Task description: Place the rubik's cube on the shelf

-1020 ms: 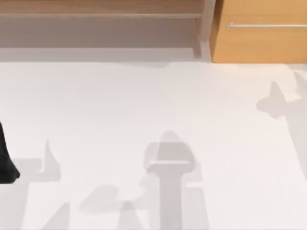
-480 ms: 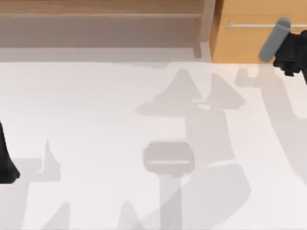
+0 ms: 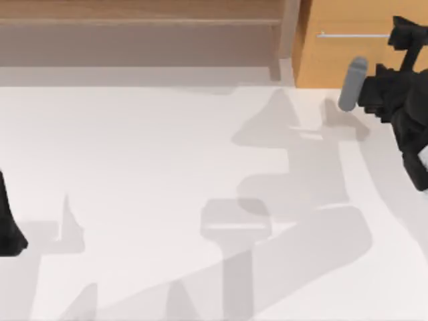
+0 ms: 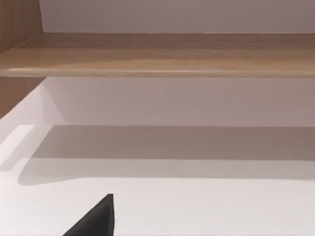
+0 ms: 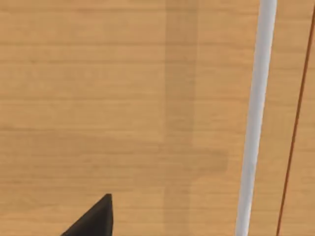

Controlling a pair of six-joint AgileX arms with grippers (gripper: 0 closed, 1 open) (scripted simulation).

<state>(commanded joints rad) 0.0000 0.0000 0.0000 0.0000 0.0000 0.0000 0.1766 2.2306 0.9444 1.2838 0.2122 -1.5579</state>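
Right gripper [image 3: 401, 37] at drawer cabinet [image 3: 348, 60] bar handle [image 5: 253, 123], jaws: cannot tell; left arm [image 3: 8, 227] parked, desk's left edge. Cube unseen, likely inside drawer; probably light, rigid, grip opposite flat faces. Shelf [image 3: 134, 20] bare

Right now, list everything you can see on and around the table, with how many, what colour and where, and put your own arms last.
Table: one, white, spanning the top view, with grey shadows across it.
Shelf: one, light-brown wood, along the far edge at the left and centre, with an upright post at its right end.
Drawer cabinet: one, orange wood, far right corner, beside the shelf's post.
Bar handle: one, silver, across the cabinet front; seen close up in the right wrist view.
Left arm: one, black, parked at the table's left edge.
Right arm: one, black with a grey cylinder, at the far right in front of the cabinet, its wrist camera facing the cabinet front.
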